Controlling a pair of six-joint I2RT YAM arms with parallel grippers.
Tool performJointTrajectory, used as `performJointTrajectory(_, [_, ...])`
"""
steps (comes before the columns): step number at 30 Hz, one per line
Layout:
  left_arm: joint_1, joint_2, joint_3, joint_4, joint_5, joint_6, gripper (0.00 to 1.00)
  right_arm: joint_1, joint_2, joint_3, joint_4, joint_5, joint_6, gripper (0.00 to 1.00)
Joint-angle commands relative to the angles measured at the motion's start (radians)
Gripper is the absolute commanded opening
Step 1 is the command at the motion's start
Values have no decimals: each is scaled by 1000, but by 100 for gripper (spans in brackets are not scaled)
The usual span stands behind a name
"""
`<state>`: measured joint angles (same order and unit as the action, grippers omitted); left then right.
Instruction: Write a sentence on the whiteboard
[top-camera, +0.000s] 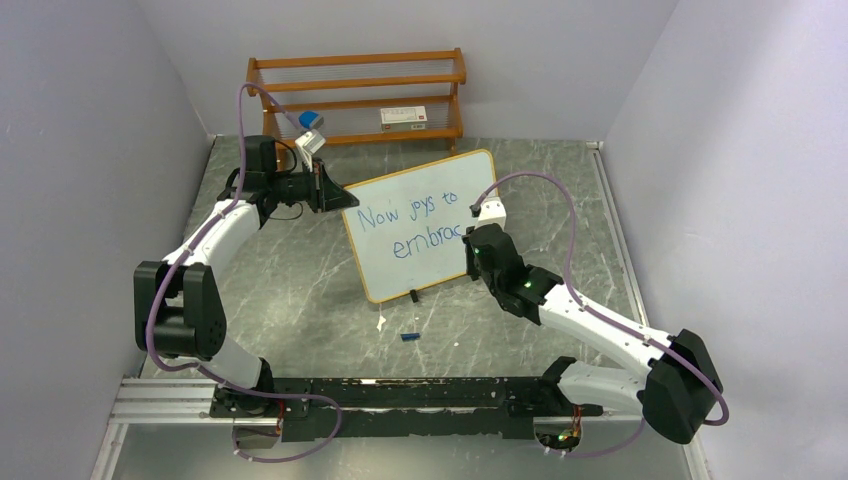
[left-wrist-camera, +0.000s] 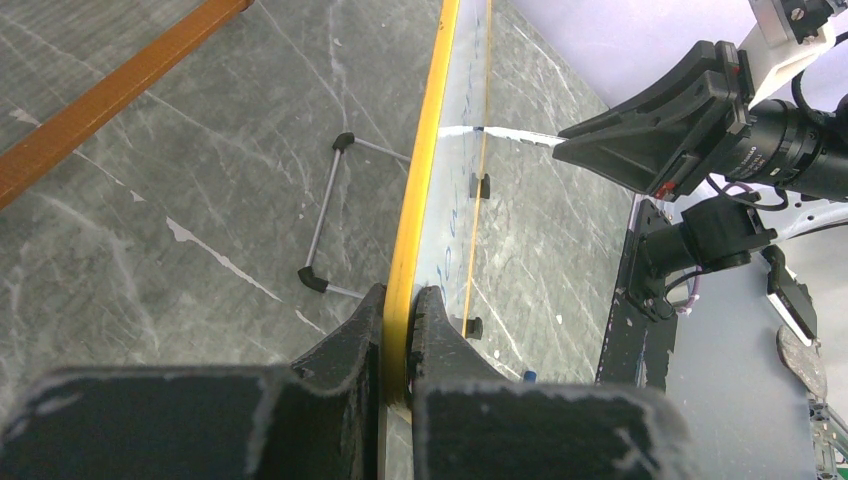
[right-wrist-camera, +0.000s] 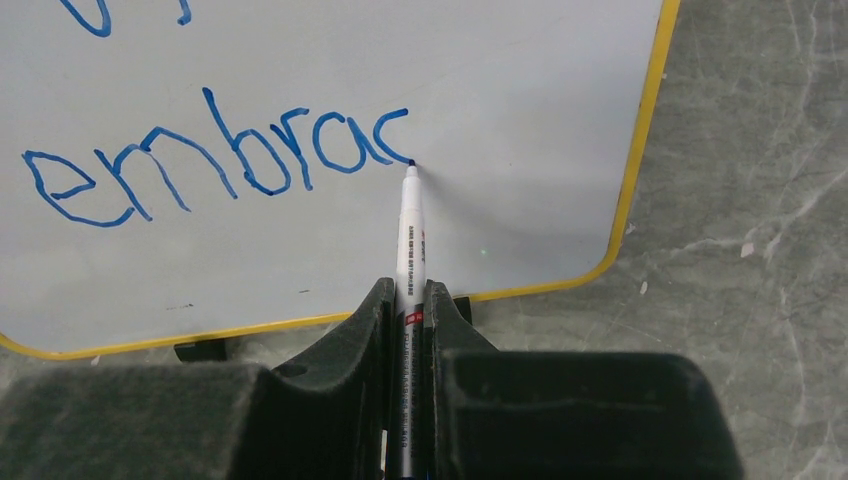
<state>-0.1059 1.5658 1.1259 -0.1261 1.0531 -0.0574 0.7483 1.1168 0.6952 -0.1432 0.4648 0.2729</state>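
The whiteboard (top-camera: 440, 185) stands tilted in the middle of the table. On it the sentence (top-camera: 405, 215) reads "Now joys to" in blue, with "embrac" below. My left gripper (top-camera: 335, 195) is shut on the board's left edge. In the left wrist view its jaws (left-wrist-camera: 400, 300) pinch the yellow frame (left-wrist-camera: 428, 150). My right gripper (right-wrist-camera: 408, 300) is shut on a white marker (right-wrist-camera: 410, 230), whose tip touches the board just after the "c" of the lettering (right-wrist-camera: 220, 160). From above, the right gripper (top-camera: 478, 245) covers the end of the lower row.
A brown wooden shelf rack (top-camera: 357, 95) stands against the back wall, holding a white box (top-camera: 405, 117) and a blue item (top-camera: 308, 118). A blue cap (top-camera: 409, 336) lies in front of the board. A wire stand (left-wrist-camera: 330, 210) props the board from behind.
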Motion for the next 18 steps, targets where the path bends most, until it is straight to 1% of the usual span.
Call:
performJointTrajectory(1, [-51,80,-54,-124,-246,168,5,-6,-8,-14,2,48,8,0])
performJointTrajectory(7, [-52,80,-54,-124,-246,169,5,-8,-31,-30,47,44,0,0])
performJointTrajectory(18, [-52,79,-54,-121,-247,167,5,-10,-97,-47,66,35,-13,0])
